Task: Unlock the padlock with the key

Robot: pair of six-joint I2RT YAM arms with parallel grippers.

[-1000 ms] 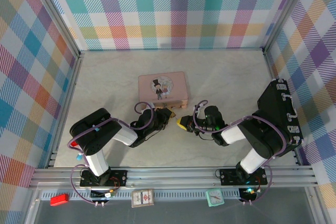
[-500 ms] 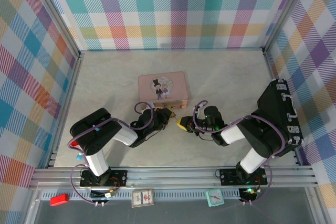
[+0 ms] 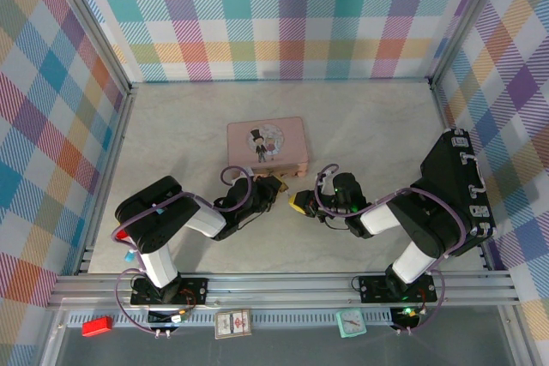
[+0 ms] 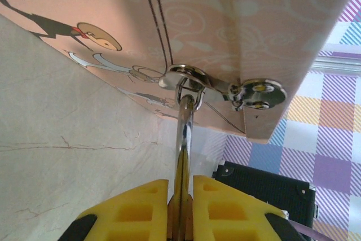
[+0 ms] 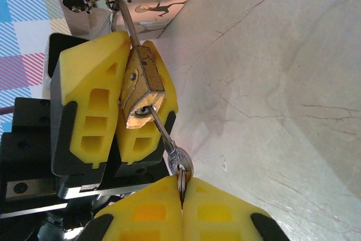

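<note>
Brass-gold and scuffed, the padlock [image 5: 141,86] hangs by its thin silver shackle [image 4: 185,128] from the round metal clasp [image 4: 192,77] on the front wall of the pink tin [image 3: 266,141], just above the pale marbled table [image 3: 369,126]. The left gripper [image 4: 181,184] has its yellow fingers closed on the padlock's body from both sides. The key [image 5: 167,137] sits with its tip in the keyhole on the padlock's underside, its thin shaft slanting away to a small round bow. The right gripper [image 5: 181,187] is pinched tight on that bow, its jaws together but for the sliver of metal.

The tin's lid carries a cartoon bride and groom, and pale swirls run along its side wall. A small printed card [image 3: 232,323] lies at the front rail, its lettering too small to read.
</note>
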